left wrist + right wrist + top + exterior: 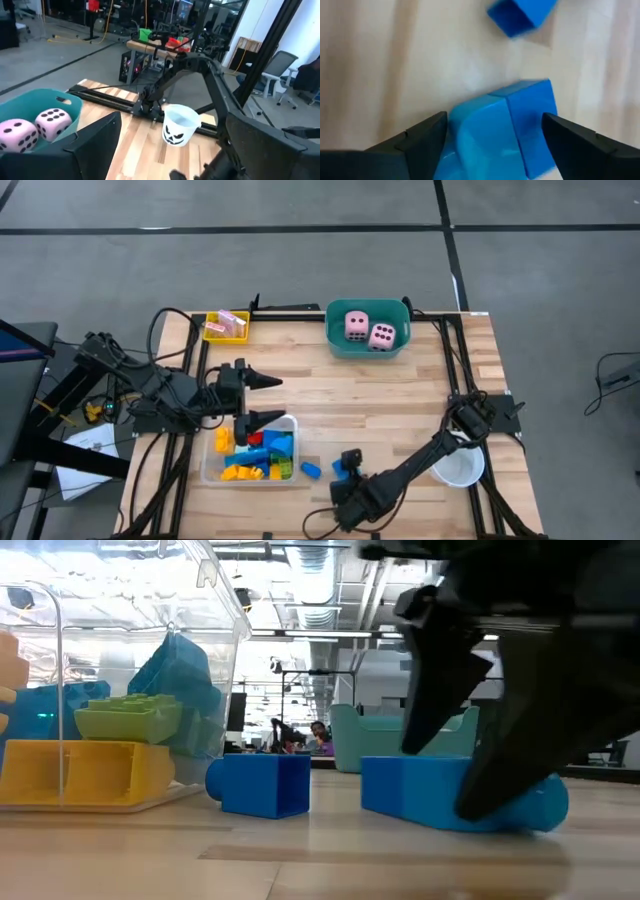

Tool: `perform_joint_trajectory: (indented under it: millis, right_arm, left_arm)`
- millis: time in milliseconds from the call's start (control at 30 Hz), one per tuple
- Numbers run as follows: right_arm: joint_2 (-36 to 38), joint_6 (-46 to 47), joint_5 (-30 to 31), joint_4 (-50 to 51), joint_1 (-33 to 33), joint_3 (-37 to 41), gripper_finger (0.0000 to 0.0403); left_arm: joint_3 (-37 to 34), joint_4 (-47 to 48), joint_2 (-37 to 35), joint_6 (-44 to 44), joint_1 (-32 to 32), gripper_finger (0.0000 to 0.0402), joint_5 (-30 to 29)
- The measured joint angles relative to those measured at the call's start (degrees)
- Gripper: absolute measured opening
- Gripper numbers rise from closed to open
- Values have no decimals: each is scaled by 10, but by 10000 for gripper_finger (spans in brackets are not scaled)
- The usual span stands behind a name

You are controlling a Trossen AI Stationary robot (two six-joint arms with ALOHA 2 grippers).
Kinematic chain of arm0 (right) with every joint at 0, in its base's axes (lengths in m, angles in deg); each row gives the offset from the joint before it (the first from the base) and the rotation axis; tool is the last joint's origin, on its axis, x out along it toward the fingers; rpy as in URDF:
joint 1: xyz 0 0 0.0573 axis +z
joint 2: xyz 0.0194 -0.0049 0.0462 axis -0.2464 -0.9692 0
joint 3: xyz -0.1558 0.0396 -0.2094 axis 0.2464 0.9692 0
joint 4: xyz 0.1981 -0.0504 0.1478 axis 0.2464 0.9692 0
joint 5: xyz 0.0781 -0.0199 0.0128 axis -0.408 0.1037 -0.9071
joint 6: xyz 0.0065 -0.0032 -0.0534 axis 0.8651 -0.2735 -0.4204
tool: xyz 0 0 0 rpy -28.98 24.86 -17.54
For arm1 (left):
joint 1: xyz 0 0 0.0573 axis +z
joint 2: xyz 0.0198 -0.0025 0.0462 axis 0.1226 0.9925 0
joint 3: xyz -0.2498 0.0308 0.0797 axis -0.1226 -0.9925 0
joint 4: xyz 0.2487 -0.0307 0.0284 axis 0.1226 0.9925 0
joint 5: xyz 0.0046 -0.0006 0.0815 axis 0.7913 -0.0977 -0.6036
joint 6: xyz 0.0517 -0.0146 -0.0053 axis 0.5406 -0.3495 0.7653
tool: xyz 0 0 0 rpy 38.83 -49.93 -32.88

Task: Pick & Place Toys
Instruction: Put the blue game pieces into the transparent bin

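A larger blue block lies on the wooden table near its front edge, with a smaller blue block a little to its left. My right gripper slants down over the larger block, open, one finger on each side of it. My left gripper hangs open and level above the far end of the clear tray, which holds several blue, yellow, red and green blocks. Two pink dice sit in the teal tub. Pink cards lie in the yellow tray. My right gripper has its two fingers close beside the larger blue block's two opposite sides, coming from above at a slant. The block rests flat on the table. Whether the fingers touch it, I cannot tell.
A white cup with a black face print stands near the table's right edge, beside my right arm. The teal tub stands at the far edge, the yellow tray at the far left corner. Bare wood lies in the table's middle.
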Motion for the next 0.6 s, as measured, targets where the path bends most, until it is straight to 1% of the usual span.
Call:
perform_joint_trajectory:
  millis: [67, 133, 200, 333, 400, 467, 600]
  right_arm:
    - [1, 3, 17, 34, 1, 0, 314]
    - [2, 24, 26, 58, 4, 0, 314]
    - [10, 53, 34, 80, 9, 0, 314]
    - [48, 128, 60, 86, 27, 0, 314]
    - [72, 188, 73, 94, 35, -1, 314]
    - [92, 273, 73, 126, 38, -2, 314]
    - [101, 432, 79, 174, 31, -1, 314]
  left_arm:
    - [0, -6, 5, -11, -2, 356, 1]
    - [0, -3, 9, -19, -3, 356, 1]
    - [0, -6, 15, -29, -5, 356, 3]
    - [0, -4, 28, -41, -12, 356, 13]
    - [0, -4, 34, -42, -12, 356, 18]
    - [0, -5, 38, -43, -12, 356, 27]
    - [0, -8, 41, -44, -11, 356, 27]
